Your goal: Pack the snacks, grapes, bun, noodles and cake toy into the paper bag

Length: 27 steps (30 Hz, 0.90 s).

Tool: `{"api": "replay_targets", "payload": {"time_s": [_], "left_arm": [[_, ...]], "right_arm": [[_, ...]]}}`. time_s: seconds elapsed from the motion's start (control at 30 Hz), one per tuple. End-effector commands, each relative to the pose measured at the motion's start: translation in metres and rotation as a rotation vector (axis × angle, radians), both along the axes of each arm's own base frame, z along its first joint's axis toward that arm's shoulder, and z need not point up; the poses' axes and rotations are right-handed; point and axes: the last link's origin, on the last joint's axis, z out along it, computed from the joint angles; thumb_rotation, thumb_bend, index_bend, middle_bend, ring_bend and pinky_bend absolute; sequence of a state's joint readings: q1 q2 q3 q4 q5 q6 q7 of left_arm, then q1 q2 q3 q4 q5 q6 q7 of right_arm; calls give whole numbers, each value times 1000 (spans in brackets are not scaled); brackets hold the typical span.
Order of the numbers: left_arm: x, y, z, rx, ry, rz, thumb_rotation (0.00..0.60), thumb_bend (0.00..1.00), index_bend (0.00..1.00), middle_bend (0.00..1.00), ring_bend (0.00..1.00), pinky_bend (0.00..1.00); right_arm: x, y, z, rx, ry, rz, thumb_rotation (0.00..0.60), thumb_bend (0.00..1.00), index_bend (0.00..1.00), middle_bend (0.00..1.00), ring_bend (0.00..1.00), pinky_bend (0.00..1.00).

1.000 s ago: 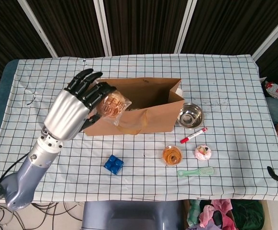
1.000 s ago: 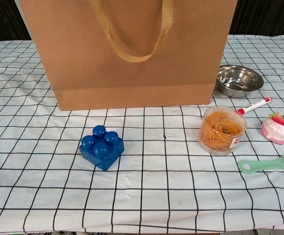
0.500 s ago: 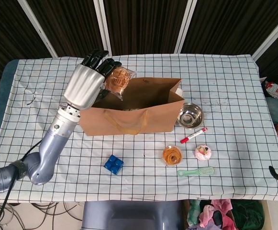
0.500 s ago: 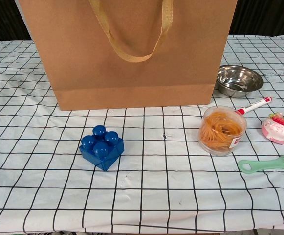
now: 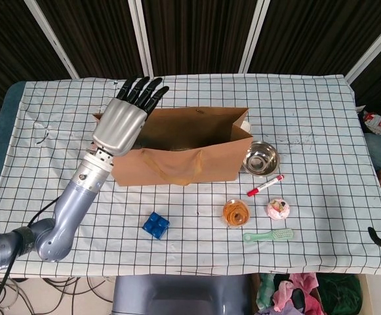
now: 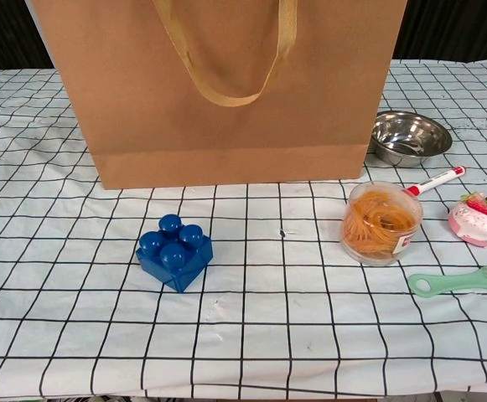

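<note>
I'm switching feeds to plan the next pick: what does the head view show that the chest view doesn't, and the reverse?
Only the head view shows the left hand, fingers spread and holding nothing, over the left end of the paper bag, and the bag's open top. Only the chest view shows the bag's front handle loop close up. Both show the noodle cup, cake toy, blue block, steel bowl, red marker and green brush.

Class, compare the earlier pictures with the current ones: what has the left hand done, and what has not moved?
The left hand lowered the wrapped bun over the paper bag and let go; its fingers now spread empty and the bun is out of sight. The noodles cup, cake toy and blue block stayed put.
</note>
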State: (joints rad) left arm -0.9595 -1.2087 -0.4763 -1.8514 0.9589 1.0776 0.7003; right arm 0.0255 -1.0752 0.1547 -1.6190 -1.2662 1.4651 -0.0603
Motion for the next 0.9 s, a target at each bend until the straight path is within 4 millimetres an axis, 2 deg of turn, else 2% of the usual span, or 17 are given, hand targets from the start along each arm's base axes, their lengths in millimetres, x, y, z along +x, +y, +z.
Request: {"api": "replay_targets", "payload": {"time_s": [0.03,0.13,0.23,0.3,0.4,0.5,0.67,0.77,0.83,0.9], "left_arm": [[2,-8,10,14,-37,-22,600,20,68,21,0,0],[-1,-20,25,48,-77,-34,600,42,74,33,0,0],[-18,-42,43,115,-76,-34,600,48,87,42,0,0],[-41,-63,53,167,-47,-21,600,50,79,62,0,0],[-86,-100,62,205,-3,44,600,56,75,74,0,0],[-128,-135,61,151,-4,104,600,60,75,72,0,0],[-191,-183,56,87,-32,137,600,78,95,72,0,0],[-223,-205,47,6,-85,163,600,89,100,64,0,0],[-245,-215,44,-35,-125,202,600,88,97,54,0,0],[-259,-219,44,-26,-129,222,600,88,88,45,0,0]], "right_arm": [[0,0,0,-1,0,1,600,194,82,87,202,254],[0,0,1,-3,1,2,600,194,82,87,202,254],[0,0,1,-5,0,4,600,194,82,87,202,254],[0,1,2,-6,2,5,600,194,82,87,202,254],[0,1,2,-4,7,4,600,193,82,87,202,254],[1,0,-1,11,15,18,600,193,84,88,202,253],[11,-1,-7,67,20,111,600,193,83,86,195,227],[20,0,-11,131,-36,173,600,193,83,75,188,212],[29,-1,-11,196,-52,224,600,192,83,67,183,210],[37,-3,-11,247,-37,258,600,186,83,58,177,205]]}}
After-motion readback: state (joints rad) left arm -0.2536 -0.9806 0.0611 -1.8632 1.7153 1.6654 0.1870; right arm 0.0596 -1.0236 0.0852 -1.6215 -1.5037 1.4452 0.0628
